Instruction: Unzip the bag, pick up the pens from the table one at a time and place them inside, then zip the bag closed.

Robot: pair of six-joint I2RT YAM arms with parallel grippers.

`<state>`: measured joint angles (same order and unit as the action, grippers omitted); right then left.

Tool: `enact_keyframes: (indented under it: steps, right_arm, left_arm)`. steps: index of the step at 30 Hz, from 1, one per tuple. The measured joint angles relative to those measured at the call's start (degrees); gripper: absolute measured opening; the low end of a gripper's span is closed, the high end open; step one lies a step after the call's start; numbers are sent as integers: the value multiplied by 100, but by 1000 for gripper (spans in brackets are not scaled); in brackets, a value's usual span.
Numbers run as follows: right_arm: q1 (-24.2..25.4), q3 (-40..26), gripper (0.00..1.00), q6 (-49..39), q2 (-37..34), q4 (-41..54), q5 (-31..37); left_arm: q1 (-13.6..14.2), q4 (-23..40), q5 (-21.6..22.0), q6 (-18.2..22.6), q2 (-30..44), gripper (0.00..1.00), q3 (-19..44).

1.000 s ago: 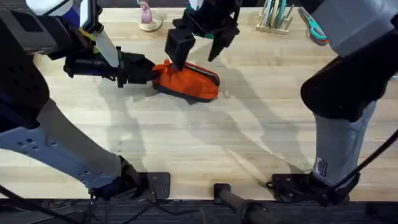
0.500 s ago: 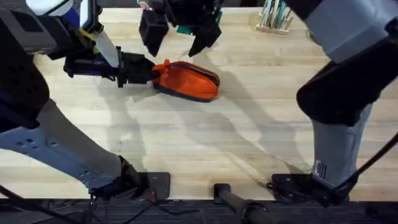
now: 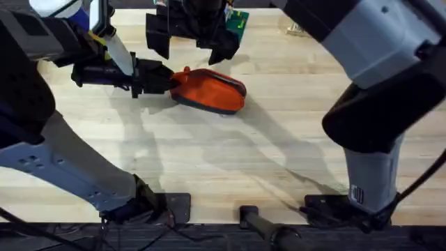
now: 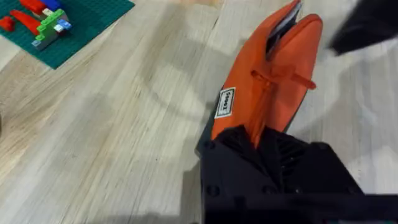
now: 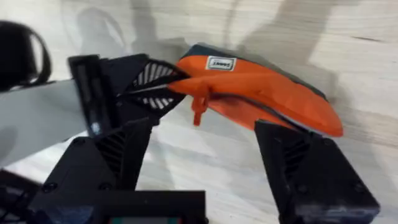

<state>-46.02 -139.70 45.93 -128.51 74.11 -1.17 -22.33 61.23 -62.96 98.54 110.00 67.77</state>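
Pale butcher-block planks make up the table point(image 3: 230, 160), and most of the lower half of the overhead frame is bare wood. The bag point(image 3: 209, 89) lies in the upper middle of that frame, orange on its dark grey base, long axis running left to right. The left gripper point(image 3: 166, 78) reaches in from the left and is clamped on the bag's left end — the left wrist view shows the fabric pinched between the black fingers. The right gripper point(image 3: 187, 49) hangs above and just behind the bag, its jaws spread wide and empty; from its own camera the two fingers straddle the bag without touching it.

The small pull point(image 5: 199, 107) sits near the held end, and in the left wrist view a dark gap shows at the far end of the zipper, so the bag looks at least partly open. How far the zipper has run I cannot tell. No pens are in sight on the wood or in either gripper, so whether they are already inside cannot be read — closing the zipper appears to remain.

A green block plate point(image 3: 237, 21) lies near the top edge, close behind the right gripper. That edge is the tight side; everything toward the lower frame is free for moving.
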Motion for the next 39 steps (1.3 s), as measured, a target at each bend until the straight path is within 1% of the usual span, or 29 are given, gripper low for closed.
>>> enact_keyframes:
  steps: [3,10,17,23,27,31,32,38,39]
  right_arm:
    - [7,0,997,81,-150,-9,72]
    - [7,7,997,169,-595,-114,7]
    - [7,11,996,420,-614,-258,-5]
    - [7,11,968,516,-614,-258,-102]
    - [7,11,901,530,-614,-266,-227]
    - [7,11,768,533,-614,-275,-291]
    - [7,11,749,533,-614,-275,-295]
    - [7,11,699,533,-619,-289,-295]
    - [7,11,603,526,-625,-293,-295]
  left_arm:
    - [0,2,2,0,0,42,0]
    - [0,0,2,0,0,42,0]
    - [0,-15,18,0,0,42,0]
    - [0,-15,24,0,0,42,0]
    - [0,-15,26,0,0,42,0]
    - [0,-15,26,0,0,42,0]
    - [0,-15,26,0,0,42,0]
    - [0,-15,26,0,0,42,0]
    - [0,-15,26,0,0,42,0]
